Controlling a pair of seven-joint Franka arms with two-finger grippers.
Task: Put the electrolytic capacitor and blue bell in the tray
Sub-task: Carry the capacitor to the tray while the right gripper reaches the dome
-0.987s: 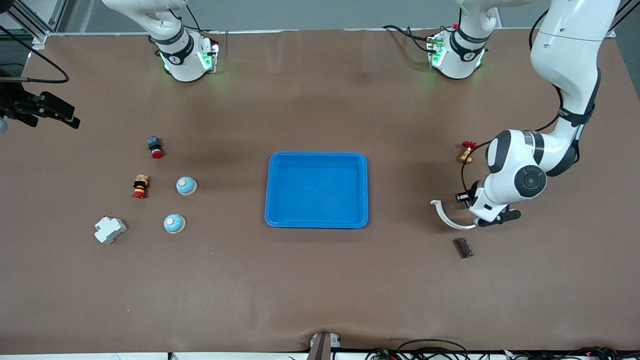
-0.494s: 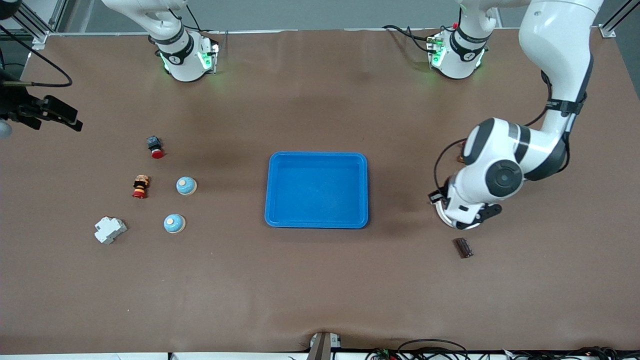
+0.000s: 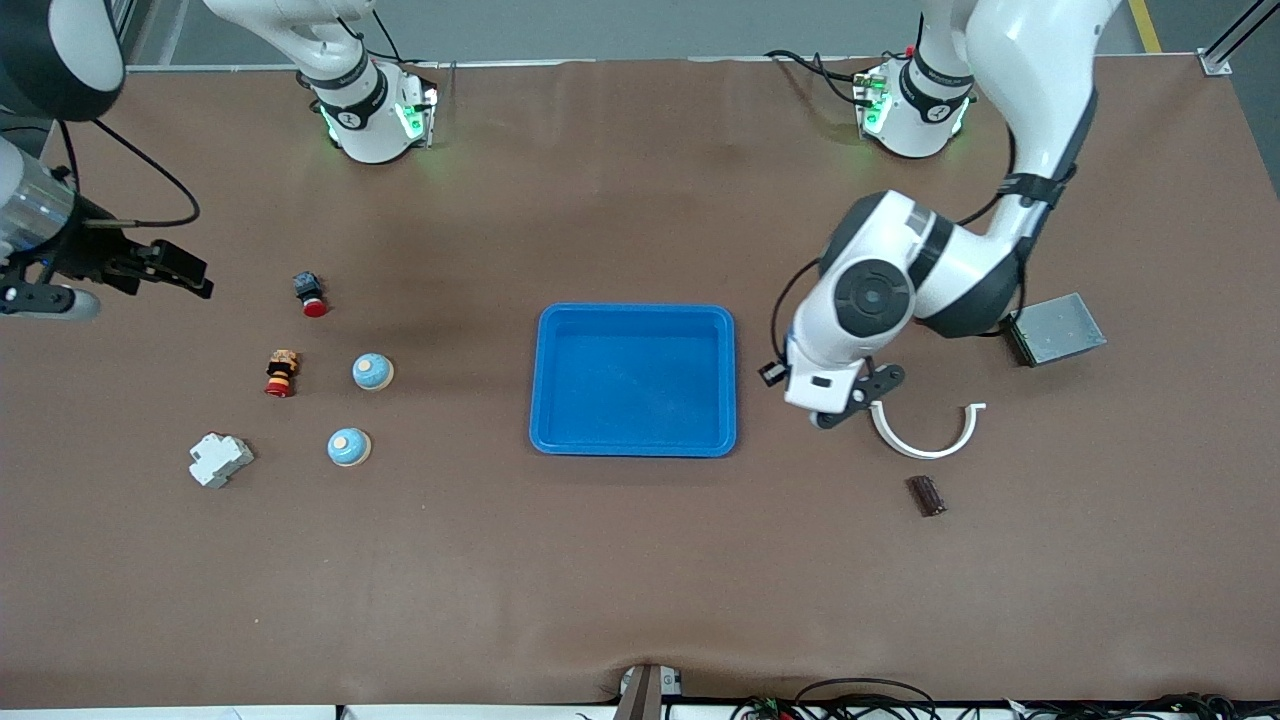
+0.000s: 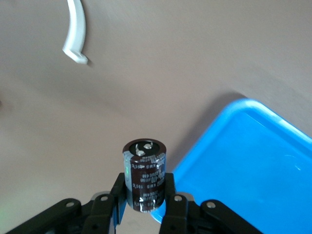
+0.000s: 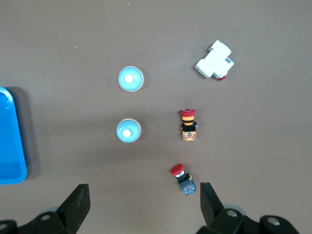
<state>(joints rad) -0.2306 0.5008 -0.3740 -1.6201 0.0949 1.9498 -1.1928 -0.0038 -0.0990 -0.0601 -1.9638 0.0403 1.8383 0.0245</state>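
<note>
A dark brown electrolytic capacitor (image 4: pixel 144 170) stands upright between the fingers of my left gripper (image 4: pixel 144 187), which is shut on it. That gripper (image 3: pixel 815 395) hangs just off the rim of the blue tray (image 3: pixel 633 380) at the left arm's end; the wrist view shows the tray's corner (image 4: pixel 253 161) beside the capacitor. Two blue bells (image 3: pixel 372 372) (image 3: pixel 349 446) sit on the table toward the right arm's end, also in the right wrist view (image 5: pixel 128 130) (image 5: pixel 130 78). My right gripper (image 5: pixel 144 197) is open and holds nothing, high over that end (image 3: pixel 180 275).
Near the bells lie a red push button (image 3: pixel 310 293), a red and yellow stacked part (image 3: pixel 281 373) and a white breaker (image 3: pixel 219 460). Toward the left arm's end lie a white curved clip (image 3: pixel 925 435), a small dark brown part (image 3: pixel 926 495) and a grey metal box (image 3: pixel 1058 328).
My left arm has swung from over the white clip to the tray's edge, carrying the capacitor. The right arm has come further in over its end of the table.
</note>
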